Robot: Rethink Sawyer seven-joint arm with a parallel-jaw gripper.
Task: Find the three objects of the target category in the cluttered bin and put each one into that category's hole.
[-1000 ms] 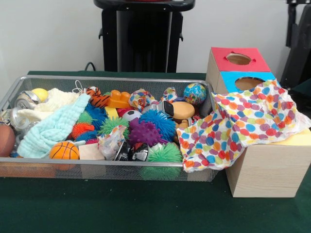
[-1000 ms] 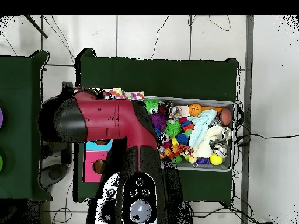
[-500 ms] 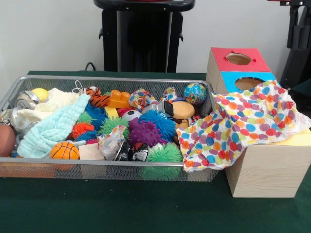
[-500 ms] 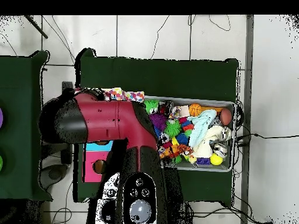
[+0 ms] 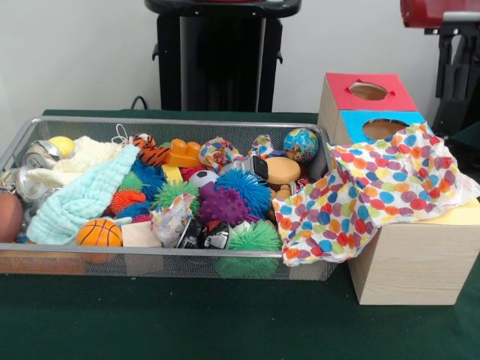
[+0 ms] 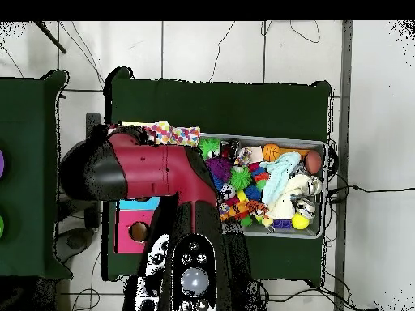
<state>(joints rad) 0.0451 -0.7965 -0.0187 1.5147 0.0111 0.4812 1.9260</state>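
Arm (image 6: 154,174) over the box (image 5: 405,259), beside the full bin (image 5: 165,262). Spotted cloth (image 5: 375,195) draped across both. Gripper state impossible to tell.

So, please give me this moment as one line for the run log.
arm: above the box | end effector: in view | bin: full of toys | dotted cloth: draped over box | red hole, blue hole: open
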